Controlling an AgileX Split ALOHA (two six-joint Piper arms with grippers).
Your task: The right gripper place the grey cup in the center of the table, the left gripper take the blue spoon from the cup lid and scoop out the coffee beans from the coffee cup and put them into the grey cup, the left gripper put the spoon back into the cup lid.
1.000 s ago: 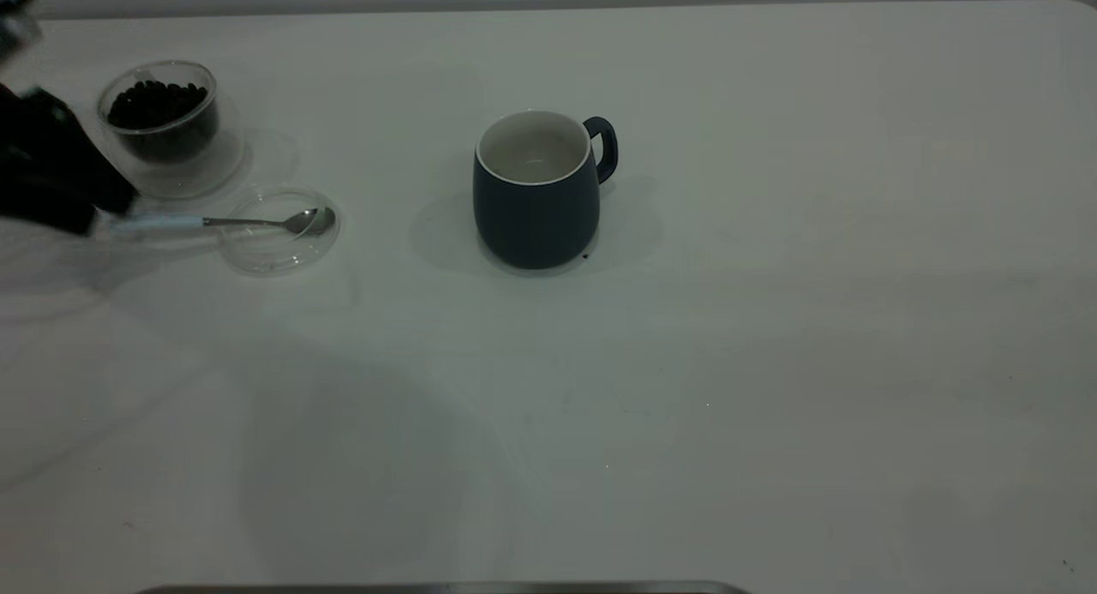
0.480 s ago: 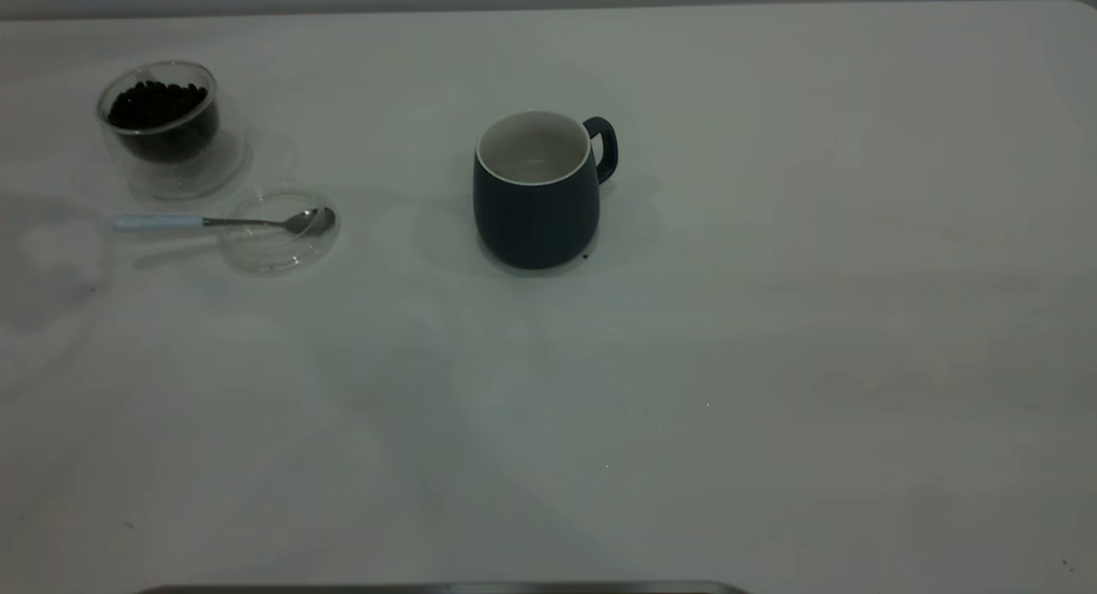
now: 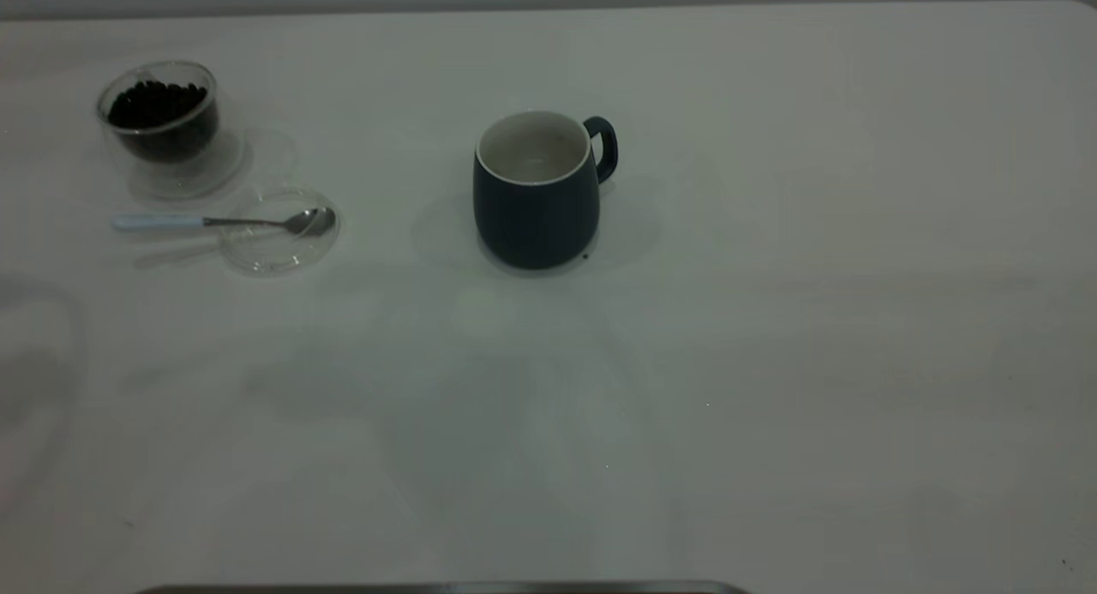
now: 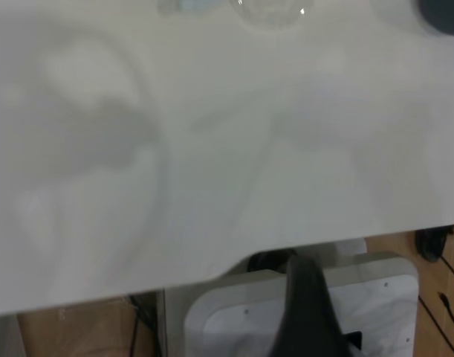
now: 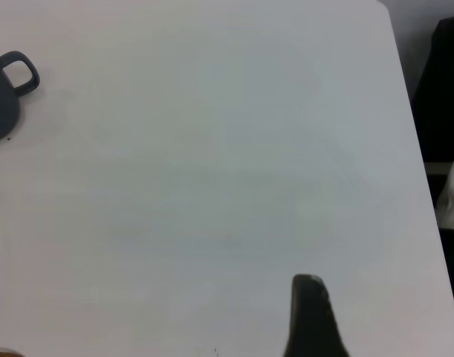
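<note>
One dark finger of the left gripper (image 4: 310, 312) shows at the worktop's (image 3: 771, 363) near edge in its wrist view, and one finger of the right gripper (image 5: 312, 316) hangs over bare surface in its own; whether either pair is spread or pressed together cannot be told, and neither holds anything visible. The blue spoon (image 3: 218, 223) lies with its metal bowl on the clear glass cup lid (image 3: 278, 231), the pale handle jutting off the rim toward the worktop's left edge. It looks light, stiff and slick, so the handle's free end seems the place to pinch. Just behind it, the double-walled glass coffee cup (image 3: 163, 123), likely fragile, holds a dark heap of coffee beans (image 3: 157, 104). The grey cup (image 3: 536, 191) stands upright near the worktop's centre, its white inside apparently empty, with one dark speck at its base.
</note>
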